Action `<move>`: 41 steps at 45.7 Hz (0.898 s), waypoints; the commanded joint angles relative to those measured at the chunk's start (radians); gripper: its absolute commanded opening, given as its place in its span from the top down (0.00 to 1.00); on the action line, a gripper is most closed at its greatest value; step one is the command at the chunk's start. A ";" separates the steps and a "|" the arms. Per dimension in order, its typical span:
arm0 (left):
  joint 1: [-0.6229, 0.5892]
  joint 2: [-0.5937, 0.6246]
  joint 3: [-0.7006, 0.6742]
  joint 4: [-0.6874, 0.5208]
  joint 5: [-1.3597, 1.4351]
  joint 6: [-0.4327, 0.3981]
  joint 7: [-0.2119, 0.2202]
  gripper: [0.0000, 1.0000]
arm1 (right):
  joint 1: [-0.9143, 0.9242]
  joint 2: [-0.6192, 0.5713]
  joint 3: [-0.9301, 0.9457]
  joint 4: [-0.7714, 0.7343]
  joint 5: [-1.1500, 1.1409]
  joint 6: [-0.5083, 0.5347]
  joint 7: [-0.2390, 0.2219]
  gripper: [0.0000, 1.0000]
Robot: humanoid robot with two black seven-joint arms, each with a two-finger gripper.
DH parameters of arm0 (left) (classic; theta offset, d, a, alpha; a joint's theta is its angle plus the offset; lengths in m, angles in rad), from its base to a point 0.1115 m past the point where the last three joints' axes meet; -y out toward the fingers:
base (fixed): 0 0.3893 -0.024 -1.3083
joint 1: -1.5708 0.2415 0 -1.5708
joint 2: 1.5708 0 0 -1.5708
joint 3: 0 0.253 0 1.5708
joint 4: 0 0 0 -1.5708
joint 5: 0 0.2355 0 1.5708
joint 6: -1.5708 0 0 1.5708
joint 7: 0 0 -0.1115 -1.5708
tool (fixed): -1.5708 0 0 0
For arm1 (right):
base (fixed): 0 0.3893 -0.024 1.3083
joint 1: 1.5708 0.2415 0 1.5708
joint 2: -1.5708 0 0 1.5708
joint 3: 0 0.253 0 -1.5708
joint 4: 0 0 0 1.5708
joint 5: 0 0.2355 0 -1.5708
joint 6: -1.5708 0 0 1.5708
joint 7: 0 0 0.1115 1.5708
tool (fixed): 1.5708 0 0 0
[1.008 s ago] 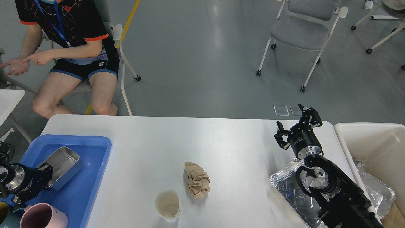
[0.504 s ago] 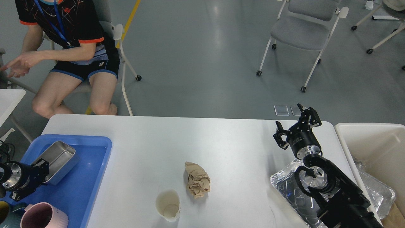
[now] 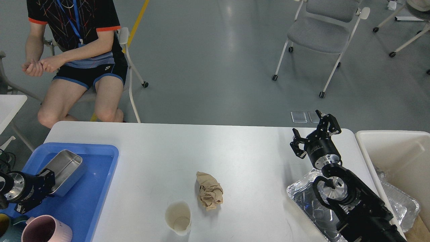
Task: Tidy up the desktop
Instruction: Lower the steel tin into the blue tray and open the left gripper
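Note:
The white desktop [image 3: 248, 154] holds a crumpled brown paper ball [image 3: 209, 190] and a white paper cup [image 3: 178, 217] near its front middle. A crinkled foil tray [image 3: 302, 198] lies at the front right, partly under my right arm. My right gripper [image 3: 314, 133] is open and empty, raised over the desktop's far right corner. My left gripper [image 3: 48, 180] is at the lower left over the blue tray [image 3: 90, 198], shut on the near rim of a steel box [image 3: 65, 169], which it holds tilted.
A pink mug [image 3: 47, 230] stands at the blue tray's front corner. A cream bin [image 3: 396, 158] with more foil inside sits right of the desktop. A seated person [image 3: 77, 57] is beyond the far left edge, and a grey chair [image 3: 322, 30] stands far back.
My left gripper and the steel box shifted left, then back right a little, the box tilting. The right arm hardly moved. The person drew their hands together and sat up.

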 commanded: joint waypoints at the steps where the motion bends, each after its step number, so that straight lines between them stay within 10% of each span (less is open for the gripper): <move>1: 0.000 -0.001 0.000 0.000 0.000 0.000 0.000 0.03 | 0.000 0.000 0.000 0.000 0.000 -0.001 0.000 0.00; 41: 0.002 -0.003 0.000 0.000 -0.002 0.002 -0.002 0.03 | 0.000 0.000 0.000 0.000 0.000 0.001 0.000 0.00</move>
